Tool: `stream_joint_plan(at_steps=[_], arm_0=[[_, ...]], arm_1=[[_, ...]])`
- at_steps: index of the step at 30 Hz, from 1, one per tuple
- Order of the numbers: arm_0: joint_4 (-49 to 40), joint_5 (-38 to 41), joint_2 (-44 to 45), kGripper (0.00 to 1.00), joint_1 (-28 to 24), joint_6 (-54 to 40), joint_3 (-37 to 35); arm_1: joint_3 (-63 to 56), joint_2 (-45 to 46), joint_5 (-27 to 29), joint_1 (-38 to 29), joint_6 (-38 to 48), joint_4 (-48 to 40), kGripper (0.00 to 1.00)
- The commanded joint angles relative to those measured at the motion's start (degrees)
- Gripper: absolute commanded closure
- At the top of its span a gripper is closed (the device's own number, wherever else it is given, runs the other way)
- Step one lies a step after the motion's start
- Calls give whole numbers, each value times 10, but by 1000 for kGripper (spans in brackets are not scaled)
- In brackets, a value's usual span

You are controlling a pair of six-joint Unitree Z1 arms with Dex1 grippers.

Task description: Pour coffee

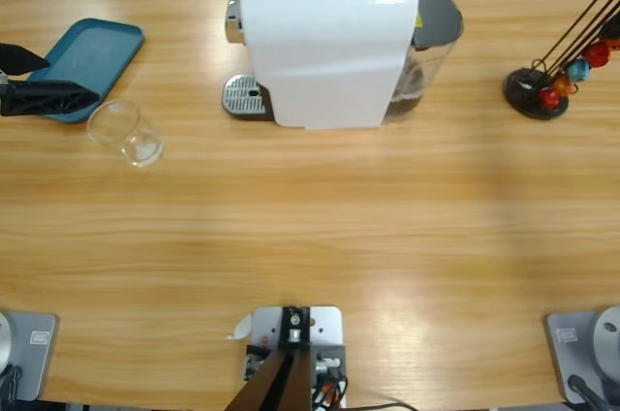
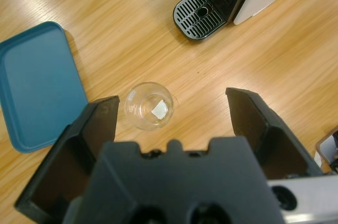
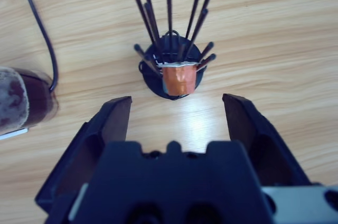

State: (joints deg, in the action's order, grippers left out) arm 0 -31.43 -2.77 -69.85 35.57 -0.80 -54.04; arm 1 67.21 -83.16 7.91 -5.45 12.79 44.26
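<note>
Coffee: none poured that I can see. The only dark liquid that might be it sits low in the clear tank (image 1: 418, 91) on the right side of the white coffee machine (image 1: 325, 43), also visible as a brownish container (image 3: 21, 102) at the left edge of the right wrist view; can't confirm it's coffee rather than tinted water. Glass cup (image 1: 126, 133) is empty and stands on the bare table (image 1: 310, 237), just beside the teal tray (image 1: 87, 62), well apart from the machine's drip grate (image 1: 244, 96). Nothing is on the grate (image 2: 199, 15). Left gripper (image 2: 171, 110) hangs above the cup (image 2: 149, 105) with jaws spread wide, holding nothing; cup shows between the jaw tips, not touched. In the high view the same gripper (image 1: 44, 91) comes in from the left edge over the tray. Right gripper (image 3: 177, 113) also spread wide and empty, looking down on the capsule stand (image 3: 169, 71) with an orange capsule (image 3: 179, 78) facing it; it doesn't show in the high view, where the stand (image 1: 538, 91) sits at the far right with red, orange and blue capsules (image 1: 576, 72). My read: task is at the start, 0 steps visibly done. Left to do: grab cup, set it on the grate under the spout, likely load a capsule, brew. Whether a capsule is already in the machine can't be told.
</note>
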Motion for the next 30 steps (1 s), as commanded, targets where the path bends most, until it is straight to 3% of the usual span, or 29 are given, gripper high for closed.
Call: stream_joint_plan(at_steps=[1, 30], arm_0=[[-7, -6, -6, 133, 5, -4, 4], [-9, -8, -1, 133, 5, -5, 5]], arm_1=[[-2, -35, 5, 7, -2, -6, 239], [15, -57, 16, 7, -4, -5, 294]])
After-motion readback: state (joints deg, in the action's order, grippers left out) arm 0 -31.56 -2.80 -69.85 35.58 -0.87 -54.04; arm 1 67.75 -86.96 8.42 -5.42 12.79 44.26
